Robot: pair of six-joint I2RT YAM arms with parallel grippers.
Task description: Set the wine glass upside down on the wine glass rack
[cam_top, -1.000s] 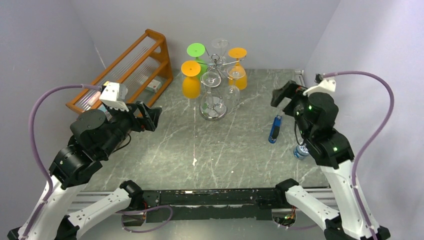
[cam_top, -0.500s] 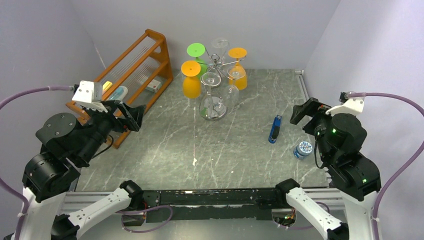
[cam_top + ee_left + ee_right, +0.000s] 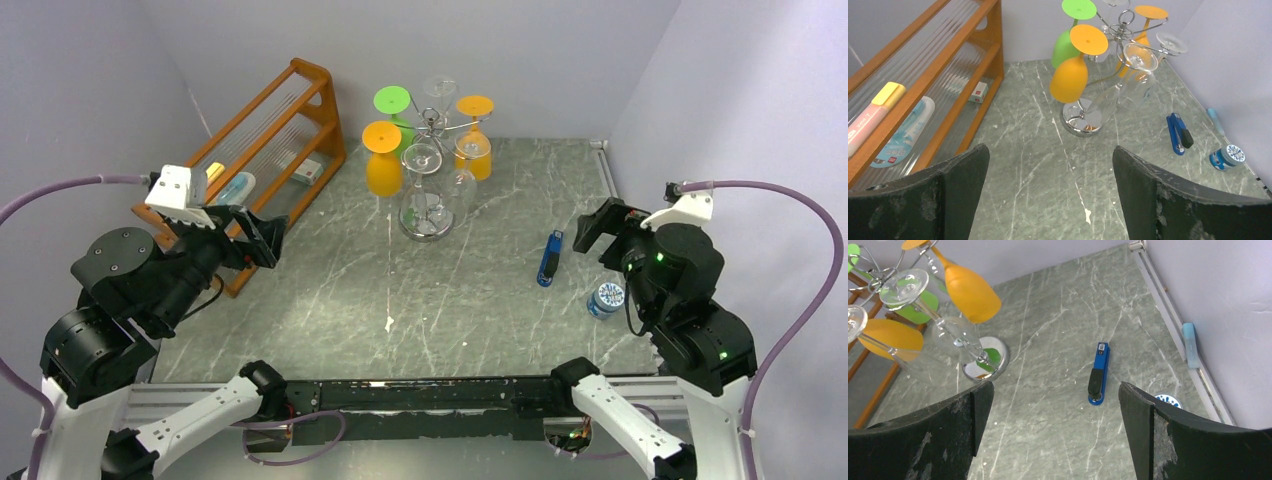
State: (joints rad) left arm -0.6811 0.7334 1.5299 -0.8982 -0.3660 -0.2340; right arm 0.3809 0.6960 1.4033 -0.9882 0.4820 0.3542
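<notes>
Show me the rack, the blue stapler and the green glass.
Rack (image 3: 1076, 125), left wrist view, on its round base.
Blue stapler (image 3: 1099, 371), right wrist view, mid body.
Green glass (image 3: 1063, 49), left wrist view, on its bowl.

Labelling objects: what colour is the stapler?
The stapler is blue and black; right wrist view shows it best.

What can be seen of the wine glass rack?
The wine glass rack is a chrome wire stand: round mirror base, stem, curled arms topped by a ring. It stands upright at the far middle of the grey marbled table. Two orange glasses, a green glass and several clear glasses hang from it upside down.
</notes>
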